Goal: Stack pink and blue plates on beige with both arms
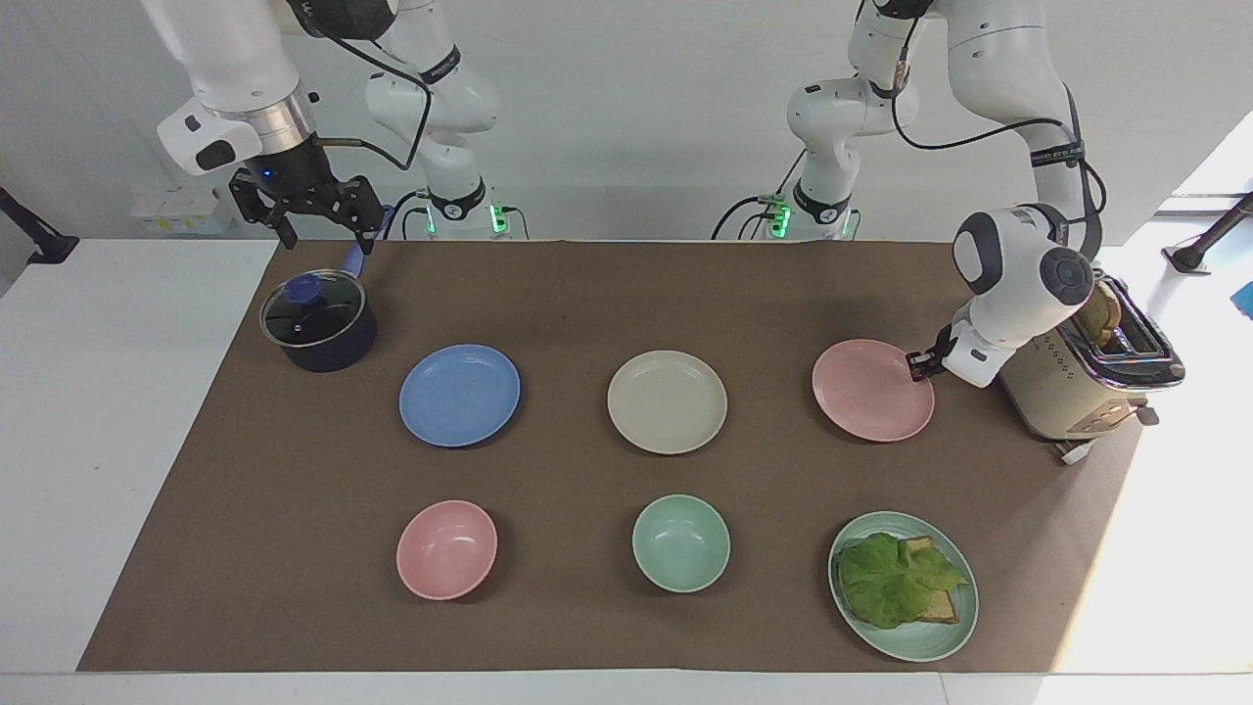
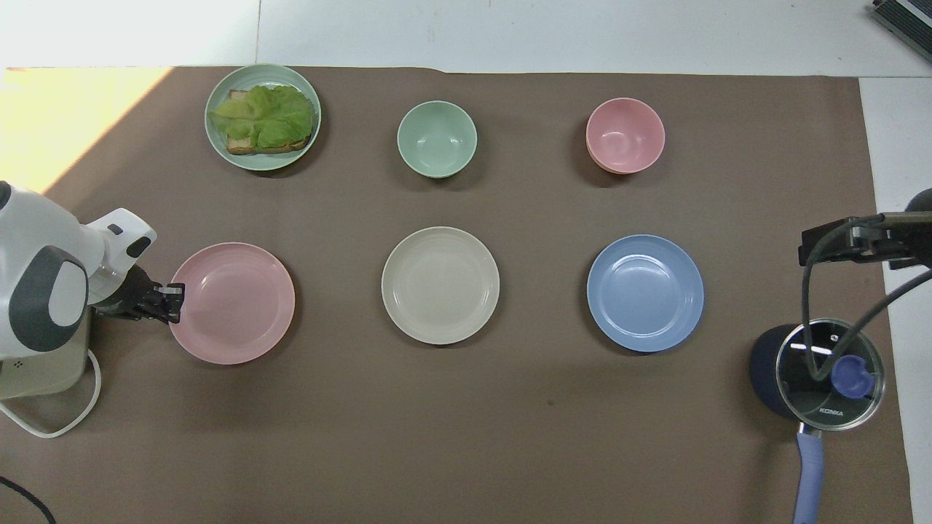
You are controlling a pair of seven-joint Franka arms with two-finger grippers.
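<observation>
L claw (image 1: 918, 366) pinches pink plate (image 1: 871, 391) by its rim beside toaster (image 1: 1077, 384); R claw (image 1: 315, 211), fingers spread, waits above pot (image 1: 318, 322).

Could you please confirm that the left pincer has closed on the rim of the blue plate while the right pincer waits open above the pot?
Not quite: in the facing view the left pincer grips the pink plate, not the blue plate. The right pincer does wait open above the pot.

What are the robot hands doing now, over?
Left gripper shut on pink plate rim. Right gripper open, waiting over pot. Blue plate, beige plate untouched. Path clear.
</observation>
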